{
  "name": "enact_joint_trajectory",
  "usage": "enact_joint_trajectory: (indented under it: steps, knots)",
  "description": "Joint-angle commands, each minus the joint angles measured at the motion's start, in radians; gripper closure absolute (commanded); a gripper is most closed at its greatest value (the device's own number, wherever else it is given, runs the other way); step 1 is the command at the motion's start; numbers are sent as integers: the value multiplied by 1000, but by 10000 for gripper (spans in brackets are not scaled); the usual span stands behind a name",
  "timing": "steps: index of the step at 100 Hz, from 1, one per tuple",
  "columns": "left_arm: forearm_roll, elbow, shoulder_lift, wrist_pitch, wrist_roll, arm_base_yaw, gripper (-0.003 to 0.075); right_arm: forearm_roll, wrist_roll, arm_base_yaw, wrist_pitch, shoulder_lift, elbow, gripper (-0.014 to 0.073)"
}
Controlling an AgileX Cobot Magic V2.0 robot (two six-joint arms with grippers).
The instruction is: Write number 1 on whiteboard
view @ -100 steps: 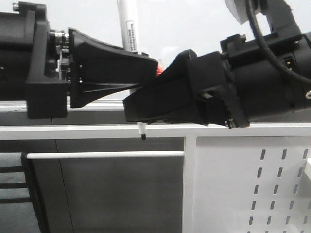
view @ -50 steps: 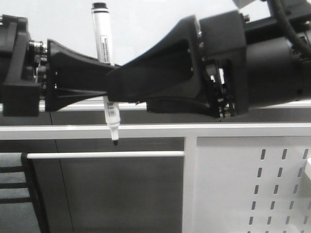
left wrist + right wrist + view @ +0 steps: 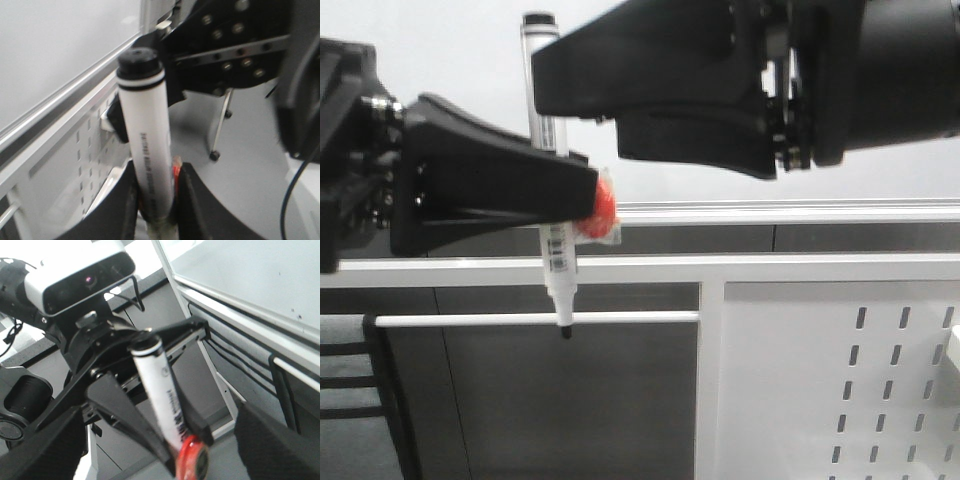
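Note:
A white marker (image 3: 556, 255) with a black tip hangs upright, tip down, and my left gripper (image 3: 582, 190) is shut on its barrel. The same marker (image 3: 150, 150) rises between the left gripper's (image 3: 156, 200) fingers in the left wrist view. A red round piece (image 3: 603, 215) sits at the left fingertip beside the marker. My right gripper (image 3: 580, 105) hovers open above the left one, next to the marker's top end. In the right wrist view its blurred fingers stand wide apart around the marker (image 3: 162, 400). The whiteboard (image 3: 440, 50) stands behind. The number 1 is out of view.
A silver rail (image 3: 820, 213) runs along the board's lower edge. Below it are a white frame bar (image 3: 770, 268), a thin white rod (image 3: 520, 319) and a white panel with slot holes (image 3: 840, 380). A dark chair (image 3: 360, 400) stands at lower left.
My right gripper has risen from in front of the left gripper to above it and stands open around the marker. The marker has moved left and down, its tip now lower.

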Motion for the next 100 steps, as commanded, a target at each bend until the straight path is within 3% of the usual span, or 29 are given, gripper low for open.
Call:
enact_joint_trajectory:
  steps: [1,73,100]
  knots:
    - [-35,-21,-24,-100,-13,3,741,36,-4,0,-80,-32,-48,36]
    - [-25,-21,-24,-159,-14,1,741,38,4,71,-68,-32,-102,41]
    - [-24,-21,-24,-176,-14,1,741,38,4,71,-65,-32,-102,251]
